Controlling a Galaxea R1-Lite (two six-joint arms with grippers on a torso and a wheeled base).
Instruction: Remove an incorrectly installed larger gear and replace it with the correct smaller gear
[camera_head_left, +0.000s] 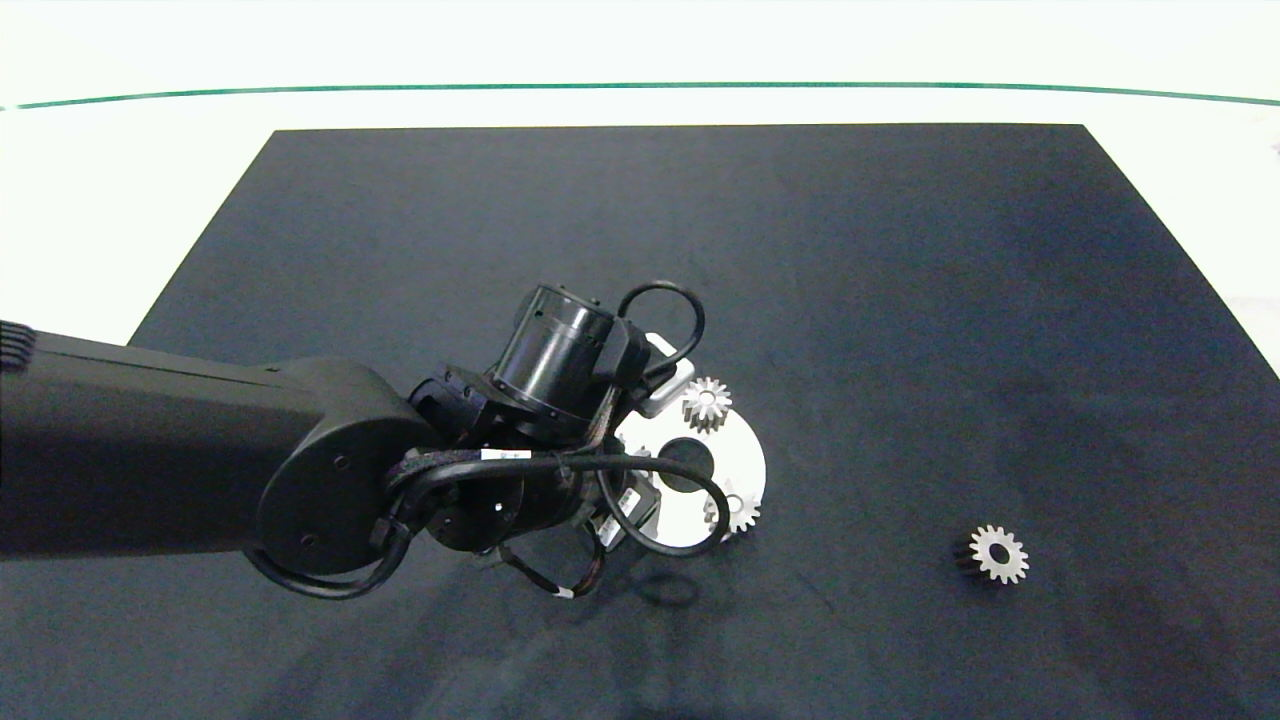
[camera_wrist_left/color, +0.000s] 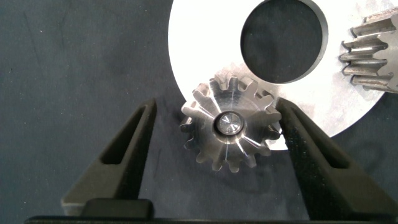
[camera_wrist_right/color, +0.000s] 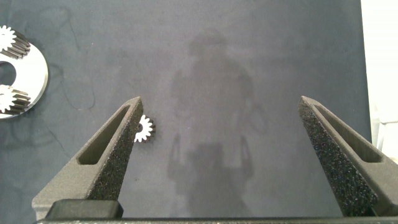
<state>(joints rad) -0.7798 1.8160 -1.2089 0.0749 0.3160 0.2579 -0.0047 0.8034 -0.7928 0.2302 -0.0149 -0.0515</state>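
Left gripper (camera_wrist_left/color: 216, 107) is hanging low over the near rim of the round plate (camera_wrist_left/color: 199, 50), its fingers spread open around the big gear (camera_wrist_left/color: 211, 140) and holding nothing yet. One finger (camera_wrist_left/color: 311, 149) is looking as though it is brushing the teeth, while the other is standing clear, so the closing is probably going to be lopsided; that could be pushing the gear sideways on its peg (camera_wrist_left/color: 229, 122) and jamming it instead of letting it lift straight. Pointed teeth are also offering poor purchase, so the gear may be slipping or twisting out of the pads. Just beyond, a neighbouring gear (camera_wrist_left/color: 372, 53) is sitting on the same plate, and a tilted lift could be knocking it. Further right, the small gear (camera_head_left: 998, 554) is lying flat on the dark mat (camera_head_left: 900, 300), well apart from the plate. Right gripper (camera_wrist_right/color: 221, 99) is hovering wide open and empty above the mat near that gear.
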